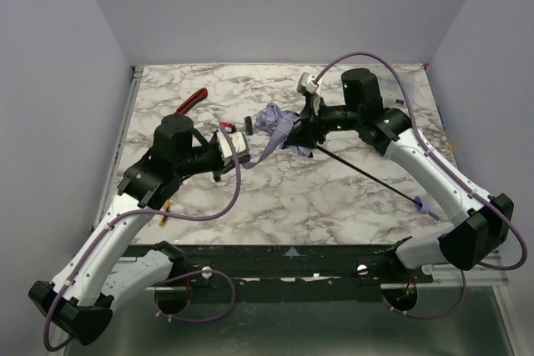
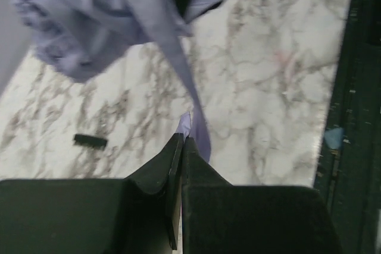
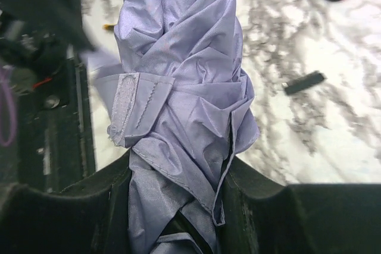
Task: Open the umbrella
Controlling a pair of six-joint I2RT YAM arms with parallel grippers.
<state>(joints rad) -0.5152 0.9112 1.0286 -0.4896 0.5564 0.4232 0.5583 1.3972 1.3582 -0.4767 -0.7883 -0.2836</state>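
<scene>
Soft, even light from overhead keeps my table [image 1: 292, 198] bright, with faint shadows beneath my arms. Just beyond my left hand [image 2: 183, 142] the umbrella [image 2: 89, 28] is blurred (focus or motion, I cannot tell). My fingers [image 2: 205, 188] read near-black, detail lost.

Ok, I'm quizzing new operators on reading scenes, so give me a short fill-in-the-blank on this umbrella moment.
1. The left gripper pinches a fabric strip and the right gripper clamps the bunched canopy, so ____ grippers hold the umbrella.
2. The cutter on the table has a ____ handle.
3. The umbrella's black shaft slants toward the ____ arm's base.
Missing words: both; red; right.
</scene>
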